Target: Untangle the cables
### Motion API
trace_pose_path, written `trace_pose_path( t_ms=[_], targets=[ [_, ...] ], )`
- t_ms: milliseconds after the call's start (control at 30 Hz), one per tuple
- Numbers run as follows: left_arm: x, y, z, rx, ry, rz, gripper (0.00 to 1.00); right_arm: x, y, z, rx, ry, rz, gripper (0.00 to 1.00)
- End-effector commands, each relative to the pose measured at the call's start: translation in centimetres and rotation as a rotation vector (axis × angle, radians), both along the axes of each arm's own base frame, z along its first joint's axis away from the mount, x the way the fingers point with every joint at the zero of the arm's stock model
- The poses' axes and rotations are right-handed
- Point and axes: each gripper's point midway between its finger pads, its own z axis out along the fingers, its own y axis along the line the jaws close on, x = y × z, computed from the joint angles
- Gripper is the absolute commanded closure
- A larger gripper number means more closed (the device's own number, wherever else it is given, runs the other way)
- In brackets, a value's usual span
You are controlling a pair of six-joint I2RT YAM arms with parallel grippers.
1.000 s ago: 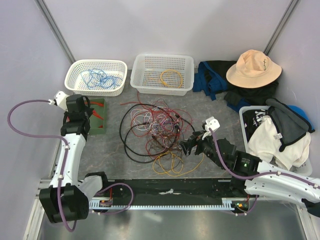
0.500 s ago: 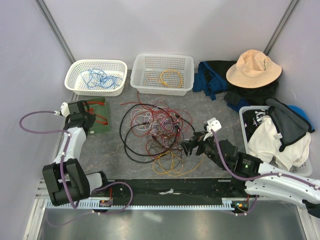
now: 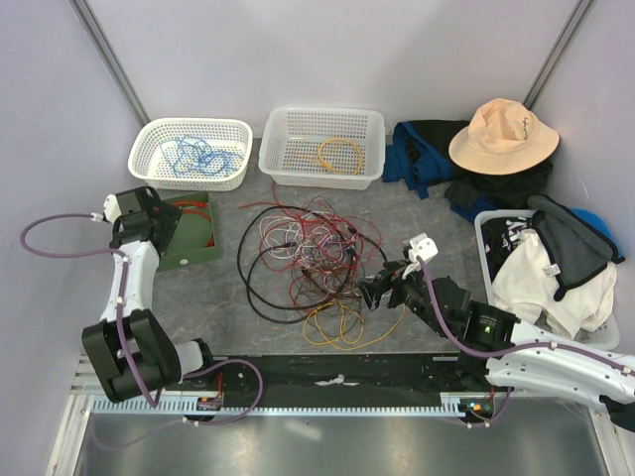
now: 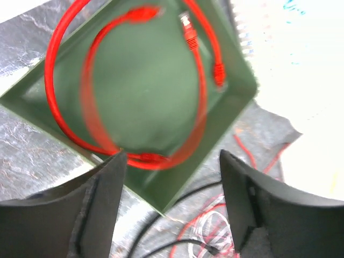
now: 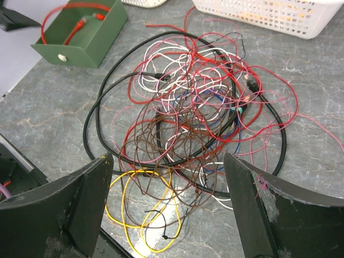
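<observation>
There it goes: my left pincer [image 4: 171,172], pinched tight a moment ago, has just sprung apart. Its two black fingers now stand wide with nothing between them. The thin red cable [image 4: 49,75] lies looped inside the dark green square box [image 4: 212,137] right below, so I'd call that one freed and dropped off. My right pincer [image 5: 166,180] hasn't budged. It's spread about as wide as it goes, empty, hanging just at the near edge of the main tangle of thin red, white, maroon and yellow cables [image 5: 199,118]. That tangle sits in the middle of the grey marbled table [image 5: 48,115], with a thicker black cable [image 5: 88,131] ringing it. Plenty left to pull apart, by my reckoning. The left arm is now free to swing back from the box toward the heap for another strand.
</observation>
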Motion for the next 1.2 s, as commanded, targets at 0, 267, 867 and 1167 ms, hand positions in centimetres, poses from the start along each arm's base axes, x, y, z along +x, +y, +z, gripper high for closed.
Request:
trace_pose_path(
  t_ms=[0,267,867,1167],
  targets=[
    [-1.1,0.5,5.4,0.037,-0.11,0.061,0.01,0.0,0.7,0.6,0.018,-0.012,0.015,0.09],
    [-1.9,-4.4,10.9,0.065,-0.26,-0.084,0.01,0.5,1.3,0.1,0.01,0.001,0.002,0.09],
    [-6.1,-29.7,-0.3,0.142,-0.055,-0.932,0.19,3.6,4.9,-4.7,-0.112,0.128,-0.108,0.1],
    [-2.9,-34.3,-4.2,0.153,-0.002,-0.976,0.22,3.1,2.4,-2.4,-0.061,0.097,-0.146,0.1]
  ],
)
